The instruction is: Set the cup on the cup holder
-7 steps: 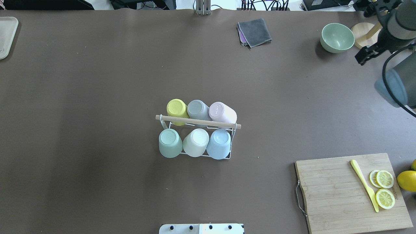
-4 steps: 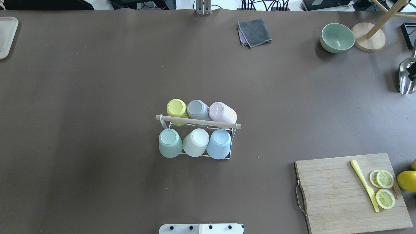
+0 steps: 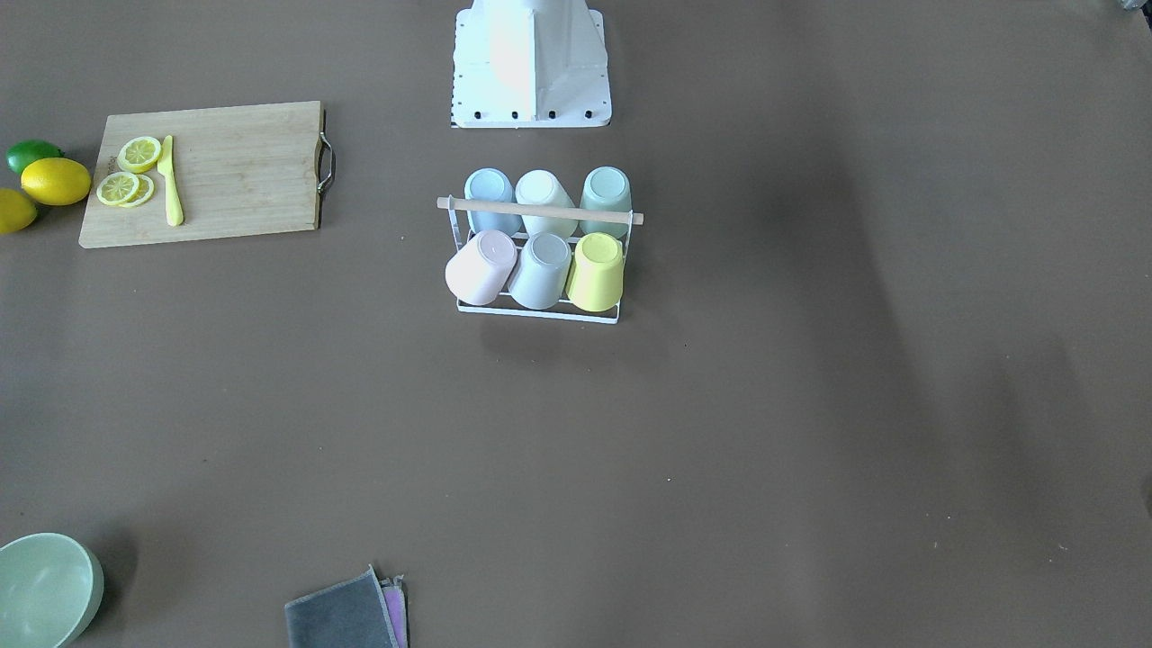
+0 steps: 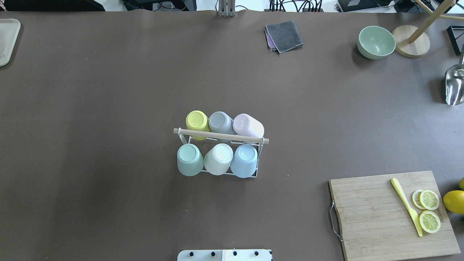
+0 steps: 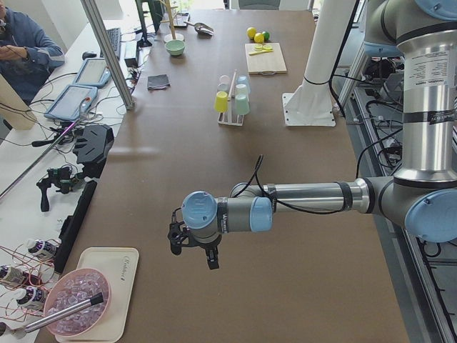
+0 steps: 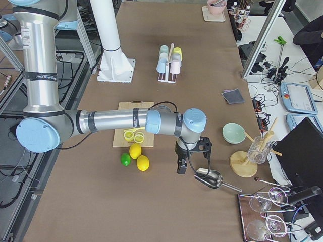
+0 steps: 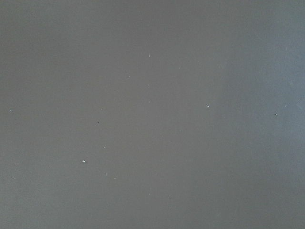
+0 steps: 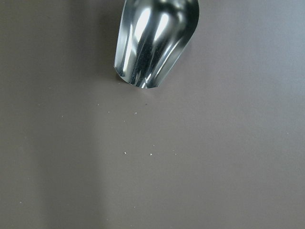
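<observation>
Though no cup stands loose on the counter [image 4: 108,90], the cup holder [image 4: 221,136] at mid-counter carries six, all upturned on its prongs.
- Row away from the robot: yellow cup [image 4: 197,121], grey cup [image 4: 219,122], pink cup [image 4: 248,125], the last tilted.
- Row toward the robot: green cup [image 4: 189,158], white cup [image 4: 218,157], blue cup [image 4: 244,159].

Status: every place filled; task judged complete, nothing left to load.

Left hand [image 5: 193,256]: over bare counter near a tray [image 5: 121,286], well apart from the holder; spread open.

Right hand [image 6: 193,164]: just beside a metal scoop [image 6: 212,177], well apart from the holder; likewise spread open.

Markings: stamp on the cutting board [image 4: 373,214] beside the lemon slices [image 4: 429,199], and script on the tray, both too small to read.
</observation>
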